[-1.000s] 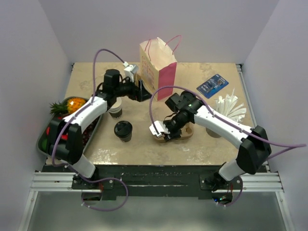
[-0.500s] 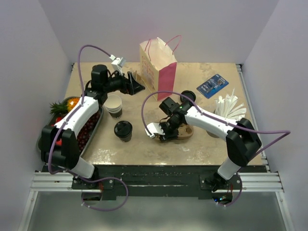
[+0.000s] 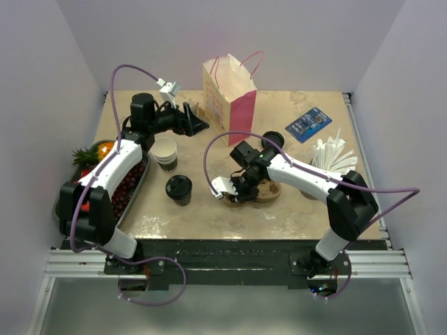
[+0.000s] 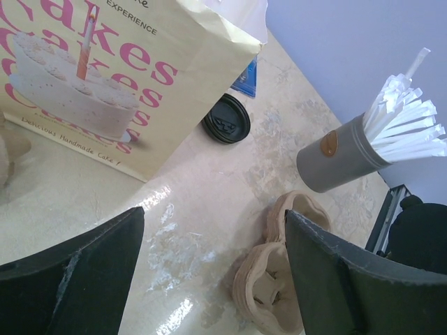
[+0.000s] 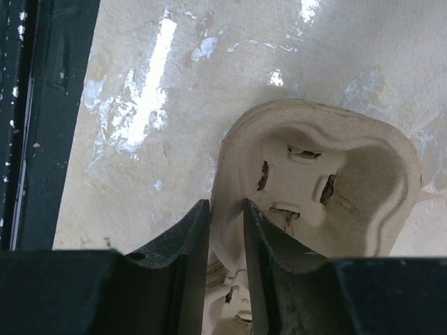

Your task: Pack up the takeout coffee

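The takeout coffee [image 3: 179, 189], a dark-banded paper cup with a black lid, stands upright left of centre, apart from both grippers. A brown pulp cup carrier [image 3: 260, 193] lies to its right. My right gripper [image 3: 237, 197] is at the carrier's left end. In the right wrist view my right gripper [image 5: 226, 213] is shut on the thin wall of the cup carrier [image 5: 328, 188], one jaw inside the cup well and one outside. My left gripper [image 3: 195, 123] hangs open and empty beside the paper bag [image 3: 229, 98]. The left wrist view shows my left gripper [image 4: 213, 223] wide open above the table, with the bag, a black lid, the straw holder and the cup carrier in view.
Lidless stacked cups [image 3: 165, 153] stand behind the coffee. A loose black lid [image 3: 272, 141], a blue card [image 3: 308, 123] and a grey holder of straws [image 3: 334, 159] sit at the right. A fruit tray [image 3: 78, 209] lies along the left edge.
My right gripper's jaws have closed onto the carrier's wall and shifted slightly left. The left arm pulled back and left from the bag, staying open.
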